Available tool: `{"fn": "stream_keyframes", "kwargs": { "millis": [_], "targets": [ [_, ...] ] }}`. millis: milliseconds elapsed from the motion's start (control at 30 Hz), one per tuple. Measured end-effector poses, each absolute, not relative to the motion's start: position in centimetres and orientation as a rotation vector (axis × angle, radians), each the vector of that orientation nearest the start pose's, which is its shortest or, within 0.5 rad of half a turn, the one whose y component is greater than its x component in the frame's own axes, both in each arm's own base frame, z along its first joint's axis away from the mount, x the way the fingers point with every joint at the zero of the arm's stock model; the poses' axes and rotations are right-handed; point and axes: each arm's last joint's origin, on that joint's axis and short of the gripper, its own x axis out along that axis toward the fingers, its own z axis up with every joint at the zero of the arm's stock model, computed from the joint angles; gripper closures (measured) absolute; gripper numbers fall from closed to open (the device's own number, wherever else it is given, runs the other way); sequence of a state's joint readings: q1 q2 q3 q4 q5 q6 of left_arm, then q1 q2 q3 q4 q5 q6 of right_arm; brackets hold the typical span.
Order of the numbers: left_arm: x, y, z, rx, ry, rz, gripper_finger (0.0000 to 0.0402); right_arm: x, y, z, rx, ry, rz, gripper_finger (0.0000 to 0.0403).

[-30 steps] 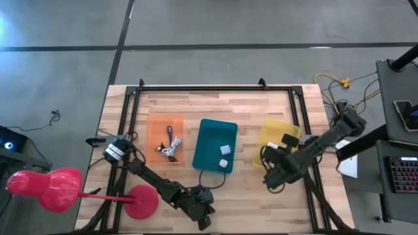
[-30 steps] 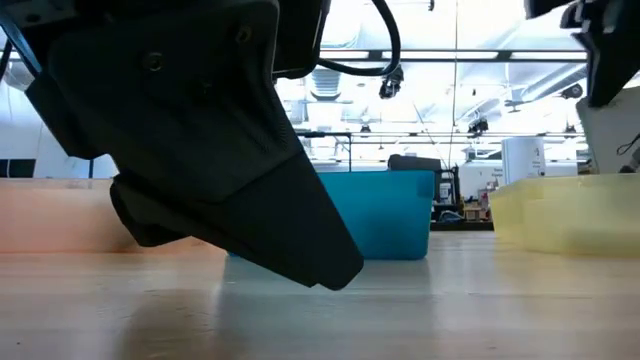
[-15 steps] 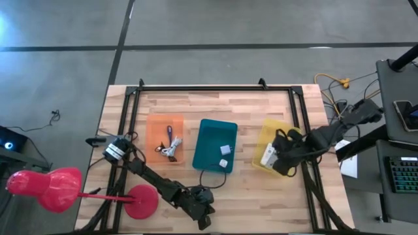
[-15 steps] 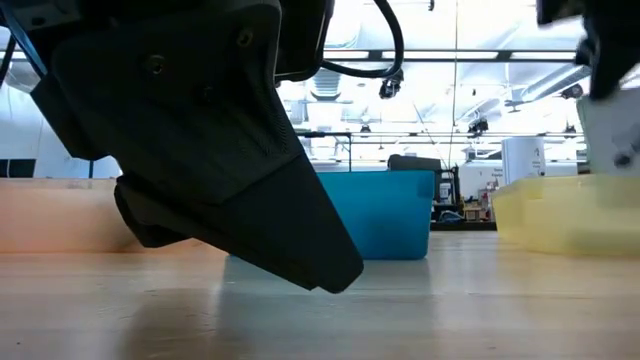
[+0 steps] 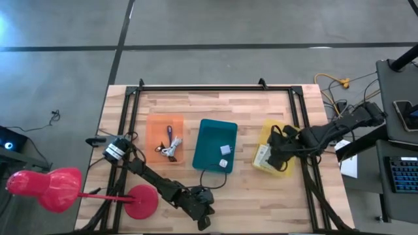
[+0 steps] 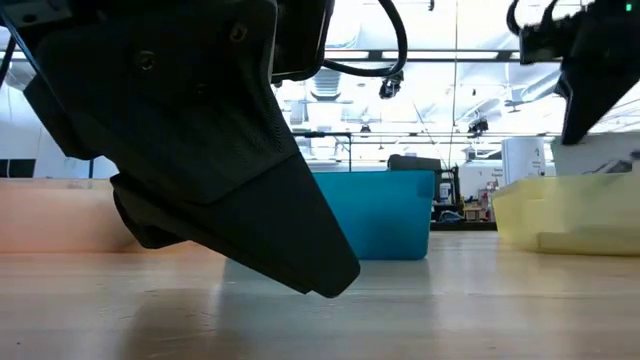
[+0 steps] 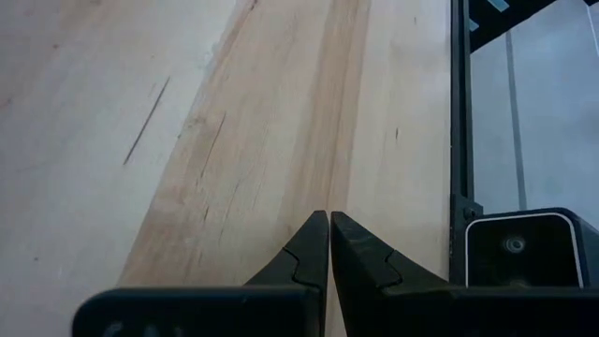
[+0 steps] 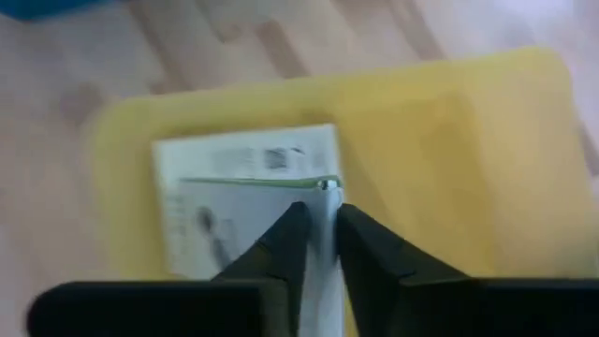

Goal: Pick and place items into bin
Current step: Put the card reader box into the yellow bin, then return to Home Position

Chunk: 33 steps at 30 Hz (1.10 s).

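Packet (image 8: pixel 248 201), flat and white with blurred dark print, lies in the yellow bin (image 5: pixel 272 155) at three o'clock on the table (image 5: pixel 215 104). Right gripper (image 8: pixel 318 217) hovers over it, fingers a narrow gap apart; whether they pinch its edge cannot be told. White pieces (image 5: pixel 226 149) lie in the teal bin (image 5: pixel 208 142) at centre, and a purple stick (image 5: pixel 169 134) with wiry bits in the orange bin (image 5: pixel 153 137) at nine o'clock. Left gripper (image 7: pixel 328 223) rests shut and empty at six o'clock.

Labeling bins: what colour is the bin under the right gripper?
Yellow bin, clearest in the right wrist view.
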State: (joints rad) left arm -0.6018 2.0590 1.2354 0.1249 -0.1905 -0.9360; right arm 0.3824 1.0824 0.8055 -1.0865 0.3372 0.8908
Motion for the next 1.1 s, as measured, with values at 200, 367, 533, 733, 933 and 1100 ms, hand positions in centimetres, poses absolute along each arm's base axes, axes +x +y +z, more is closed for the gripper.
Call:
{"fn": "stream_keyframes", "kwargs": {
  "millis": [200,367,533,733,933,1100],
  "targets": [
    [35.6,-23.8,13.6,-0.621,0.769,-0.064,0.0402,16.3,4.2,22.2,0.217,1.234,-0.569,0.0264],
    [35.6,-23.8,13.7,-0.622,0.769,-0.066,0.0402,15.9,3.6,23.2,0.078,1.175,-0.782,0.0202],
    [36.1,-23.6,15.0,-0.638,0.740,-0.086,0.0402,17.2,5.3,27.3,0.118,0.981,-0.679,0.0195],
    [38.3,-18.5,20.5,-0.580,0.575,-0.160,0.0402,20.0,7.9,30.3,0.424,0.847,-0.249,0.0212],
    [35.8,-12.7,28.4,-0.483,0.387,-0.190,0.0402,15.3,8.3,29.5,0.514,0.931,-0.304,0.0234],
    [28.8,-10.6,30.6,-0.380,0.367,-0.164,0.0402,12.6,7.0,30.2,0.601,0.601,-0.420,0.0247]
  ]
}}
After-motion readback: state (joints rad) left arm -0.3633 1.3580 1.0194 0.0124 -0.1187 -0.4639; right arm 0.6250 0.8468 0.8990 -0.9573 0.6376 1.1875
